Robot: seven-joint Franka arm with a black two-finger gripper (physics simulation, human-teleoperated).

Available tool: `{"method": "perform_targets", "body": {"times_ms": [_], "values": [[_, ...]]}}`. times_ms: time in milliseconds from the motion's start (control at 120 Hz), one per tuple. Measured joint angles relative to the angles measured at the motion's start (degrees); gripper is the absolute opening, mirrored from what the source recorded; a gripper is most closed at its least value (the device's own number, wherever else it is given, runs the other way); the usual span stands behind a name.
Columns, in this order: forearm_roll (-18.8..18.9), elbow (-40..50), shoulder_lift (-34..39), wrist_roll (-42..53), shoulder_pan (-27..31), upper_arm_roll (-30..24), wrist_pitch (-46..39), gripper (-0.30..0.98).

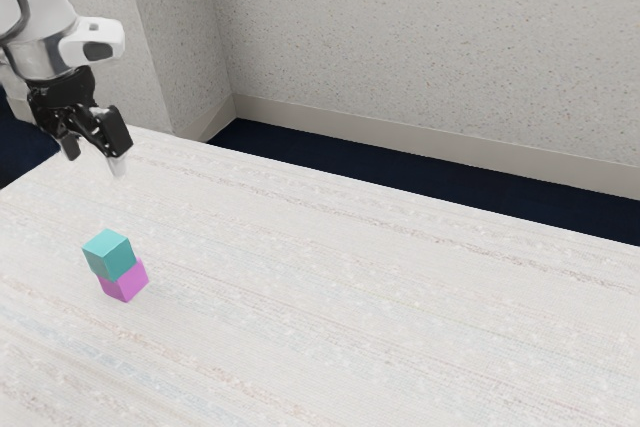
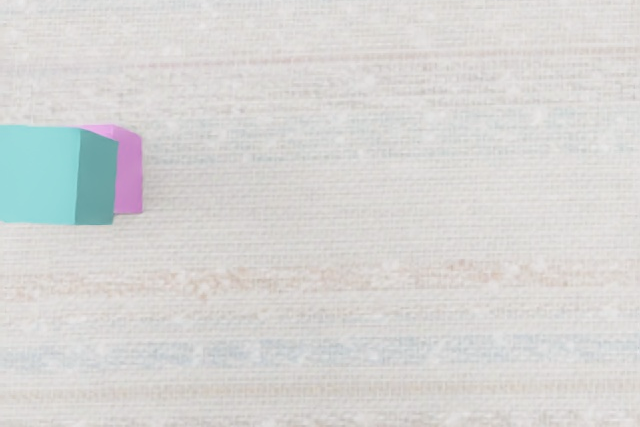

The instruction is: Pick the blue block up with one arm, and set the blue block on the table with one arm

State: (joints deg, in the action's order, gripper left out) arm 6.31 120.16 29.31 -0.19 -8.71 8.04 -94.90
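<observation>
Table: pale, woven-looking top (image 1: 400,317) with faint bluish and reddish streaks, running from the foreground of the exterior view back to a straight far edge.
Pink block: a small cube (image 1: 125,283) resting on the table, toward the exterior view's left; partly covered by the block above it.
Blue block: a teal, blue-green cube (image 1: 109,255) on top of the pink block, upright, touching it. In the wrist view it hides most of the pink one, whose side shows just beside it; how squarely the two line up I cannot tell.
Gripper: black, two-fingered (image 1: 95,152), above the table, higher than the blocks and well apart from both, its fingertips pointing downward.
Jaws: wide, with a plain gap between the two fingers (image 1: 117,135).
Arm: white with dark parts (image 1: 40,7), entering at the exterior view's upper left.
Floor: dark navy (image 1: 250,147), beyond the table's far edge.
Baseboard: a beige-grey strip (image 1: 420,145) along the wall's foot.
Wall: light grey, speckled (image 1: 420,37), meeting another stretch of wall at a corner behind the arm.
</observation>
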Motion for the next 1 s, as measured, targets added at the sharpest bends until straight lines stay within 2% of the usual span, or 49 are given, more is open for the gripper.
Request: {"method": "perform_targets", "body": {"times_ms": [275, 417, 508, 583, 683, 767, 850, 1000], "values": [[1.74, -0.31, -1.46, -1.59, 1.18, -0.55, -1.22, 0.69], [1.77, 11.50, -0.49, -3.57, 4.80, -0.06, -6.42, 0.69], [2.37, 22.71, 0.24, -3.52, 5.68, 4.54, -14.11, 0.69], [4.72, 26.81, 0.31, -2.09, 5.78, 8.45, -19.86, 0.69], [7.92, 27.84, 0.14, 2.25, 6.08, 11.45, -25.36, 0.69], [9.08, 27.85, -0.61, 6.53, 5.92, 13.94, -28.86, 0.69], [8.74, 27.17, -3.30, 10.71, 5.71, 16.00, -31.45, 0.69], [6.60, 24.23, -7.51, 16.91, 5.47, 16.62, -34.21, 0.69]]}}
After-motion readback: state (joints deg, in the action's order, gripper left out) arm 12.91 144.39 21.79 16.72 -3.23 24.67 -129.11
